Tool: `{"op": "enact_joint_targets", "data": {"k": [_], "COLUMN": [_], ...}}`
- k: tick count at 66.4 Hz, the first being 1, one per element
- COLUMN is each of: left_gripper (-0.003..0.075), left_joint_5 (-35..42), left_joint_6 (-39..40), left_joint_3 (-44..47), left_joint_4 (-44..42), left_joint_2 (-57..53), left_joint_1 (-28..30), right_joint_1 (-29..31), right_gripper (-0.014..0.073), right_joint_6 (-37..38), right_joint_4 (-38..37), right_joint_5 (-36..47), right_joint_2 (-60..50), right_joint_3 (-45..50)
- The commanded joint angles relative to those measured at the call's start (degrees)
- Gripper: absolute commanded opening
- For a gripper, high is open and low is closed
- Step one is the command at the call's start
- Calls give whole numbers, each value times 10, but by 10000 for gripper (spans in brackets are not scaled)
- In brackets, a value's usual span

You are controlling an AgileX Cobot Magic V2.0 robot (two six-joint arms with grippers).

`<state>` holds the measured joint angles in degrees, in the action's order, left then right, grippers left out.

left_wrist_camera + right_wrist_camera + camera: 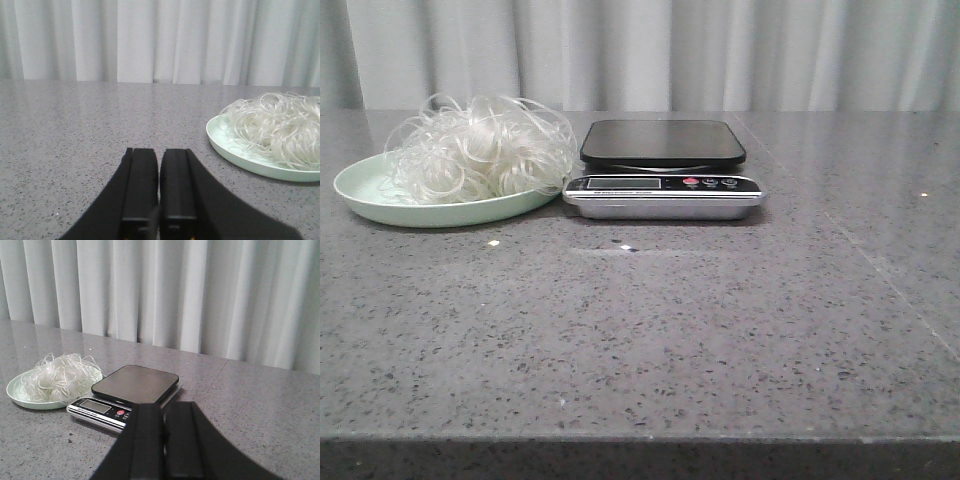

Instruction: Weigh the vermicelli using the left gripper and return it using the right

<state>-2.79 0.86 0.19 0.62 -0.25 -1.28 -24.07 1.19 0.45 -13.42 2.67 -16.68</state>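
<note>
The vermicelli [480, 150] is a fluffy clump of whitish looping strands lying on a pale green plate [380, 205] at the table's back left. Just right of it stands a kitchen scale [663, 180] with a bare black platform [662, 142]. No gripper shows in the front view. In the left wrist view my left gripper [159, 152] is shut and empty, low over the table, with the vermicelli [277, 125] ahead to one side. In the right wrist view my right gripper [164, 407] is shut and empty, short of the scale [125, 390]; the vermicelli [57, 377] lies beyond.
The table is a grey speckled stone top [640, 320] with a front edge near the bottom of the front view. A pale pleated curtain [650, 50] hangs behind the table. A seam line crosses the tabletop on the right [880, 260].
</note>
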Motion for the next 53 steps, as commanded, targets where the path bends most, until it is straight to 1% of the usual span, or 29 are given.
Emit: {"op": "enact_joint_targets", "data": {"k": [1, 29, 33, 40, 41, 47, 53], "left_gripper": [127, 127, 127, 127, 127, 127, 127], "left_joint_5": [47, 47, 47, 47, 47, 47, 47], "left_joint_6": [7, 7, 7, 7, 7, 7, 7], "left_joint_3": [3, 3, 3, 3, 3, 3, 3], "left_joint_4": [-1, -1, -1, -1, -1, -1, -1], "left_joint_2": [-13, -13, -13, -13, -13, -13, -13], "left_joint_1": [1, 1, 1, 1, 1, 1, 1], "right_joint_1": [5, 10, 27, 92, 92, 142, 177], "right_gripper": [155, 155, 155, 155, 155, 155, 155], "right_joint_6": [-3, -3, -3, -3, -3, -3, -3], "right_joint_4": [-5, -8, -8, -8, -8, -8, -8], "right_joint_5": [44, 43, 45, 61, 63, 97, 131], "right_joint_2": [8, 8, 8, 8, 8, 8, 8], "right_joint_3": [-16, -13, -9, 12, 17, 59, 103]}}
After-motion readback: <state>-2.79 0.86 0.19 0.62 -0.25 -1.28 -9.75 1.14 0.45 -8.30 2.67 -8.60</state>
